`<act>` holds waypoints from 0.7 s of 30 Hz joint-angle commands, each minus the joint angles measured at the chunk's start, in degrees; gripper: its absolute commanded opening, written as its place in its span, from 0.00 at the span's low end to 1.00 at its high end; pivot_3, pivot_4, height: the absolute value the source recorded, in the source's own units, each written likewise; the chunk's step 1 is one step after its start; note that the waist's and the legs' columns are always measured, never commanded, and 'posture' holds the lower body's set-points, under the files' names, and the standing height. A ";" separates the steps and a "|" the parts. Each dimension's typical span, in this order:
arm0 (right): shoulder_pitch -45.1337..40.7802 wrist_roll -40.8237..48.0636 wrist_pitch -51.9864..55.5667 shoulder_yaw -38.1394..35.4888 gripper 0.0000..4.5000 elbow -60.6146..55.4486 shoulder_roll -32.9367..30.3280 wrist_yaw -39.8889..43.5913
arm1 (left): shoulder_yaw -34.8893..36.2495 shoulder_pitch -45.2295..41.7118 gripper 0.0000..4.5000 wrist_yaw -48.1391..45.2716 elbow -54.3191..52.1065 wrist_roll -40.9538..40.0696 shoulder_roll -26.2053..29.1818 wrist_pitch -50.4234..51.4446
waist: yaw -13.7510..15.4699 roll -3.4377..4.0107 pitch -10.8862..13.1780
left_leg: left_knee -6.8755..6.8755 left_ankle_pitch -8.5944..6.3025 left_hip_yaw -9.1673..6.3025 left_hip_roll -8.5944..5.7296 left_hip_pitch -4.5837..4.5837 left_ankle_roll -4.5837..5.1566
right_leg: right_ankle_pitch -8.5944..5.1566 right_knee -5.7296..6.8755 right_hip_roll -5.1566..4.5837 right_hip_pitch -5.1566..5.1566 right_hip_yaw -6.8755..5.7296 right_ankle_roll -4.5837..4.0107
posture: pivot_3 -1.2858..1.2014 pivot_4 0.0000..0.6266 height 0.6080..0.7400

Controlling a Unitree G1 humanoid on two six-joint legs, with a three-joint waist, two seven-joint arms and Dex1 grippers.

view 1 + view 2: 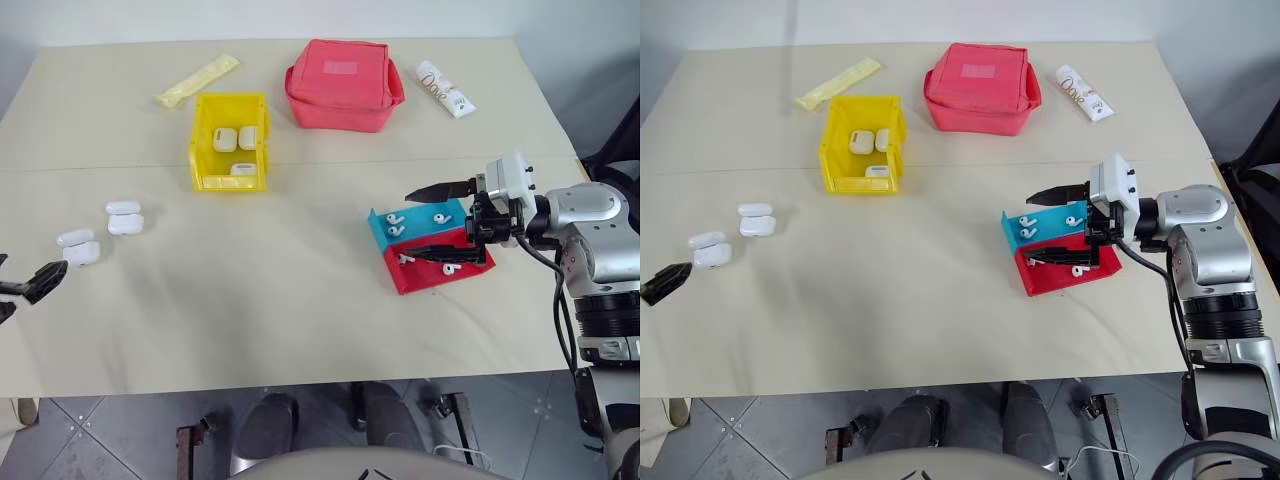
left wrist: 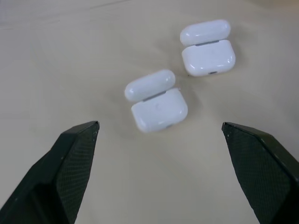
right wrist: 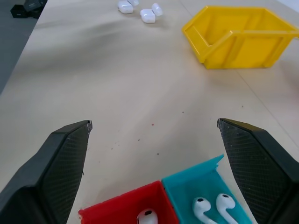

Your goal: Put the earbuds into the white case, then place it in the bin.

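Two white cases lie lid-open at the table's left, one nearer (image 1: 78,247) (image 2: 159,102) and one farther (image 1: 125,218) (image 2: 208,49). My left gripper (image 1: 28,284) (image 2: 160,124) is open just short of the nearer case, its fingers either side of it and apart from it. Earbuds lie in a blue tray (image 1: 394,218) (image 3: 201,205) and in a red tray (image 1: 450,268) (image 3: 147,215) at the right. My right gripper (image 1: 405,224) (image 3: 154,122) hovers open over these trays, holding nothing. The yellow bin (image 1: 197,140) (image 3: 243,42) stands at the back centre-left with three closed white cases (image 1: 225,138) inside.
A red zip pouch (image 1: 343,82) sits behind the trays at the back. A white tube (image 1: 445,88) lies to its right, and a yellow sachet (image 1: 198,80) lies behind the bin. The table's front edge runs nearer to me than both grippers.
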 commanded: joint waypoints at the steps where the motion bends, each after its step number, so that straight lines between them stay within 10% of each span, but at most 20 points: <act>1: -1.91 0.56 -1.87 -0.56 1.00 0.12 0.71 1.64 | -5.73 -10.04 0.99 5.60 3.01 2.14 3.19 11.66 | -0.28 -0.04 -0.03 | 0.01 0.03 0.02 0.04 -0.01 -0.05 | 0.01 -0.02 0.22 -0.02 -0.06 0.01 | 0.52 0.24 1.00; 9: -0.93 0.26 -3.07 -0.48 1.00 0.41 1.46 1.93 | -15.33 -27.63 0.99 9.36 14.38 5.94 5.74 29.05 | -0.74 -0.10 -0.07 | -0.04 0.03 0.19 0.19 0.00 -0.19 | 0.00 0.17 0.36 -0.23 -0.02 0.00 | 0.52 0.24 1.00; 21: 1.90 0.60 -2.77 -1.17 1.00 -1.72 0.86 1.51 | -23.65 -41.43 0.99 9.73 35.33 12.07 4.97 25.57 | -0.46 -0.29 -0.16 | 0.08 0.07 0.22 0.07 -0.05 -0.20 | 0.00 0.47 0.33 -0.37 -0.05 0.00 | 0.52 0.24 1.00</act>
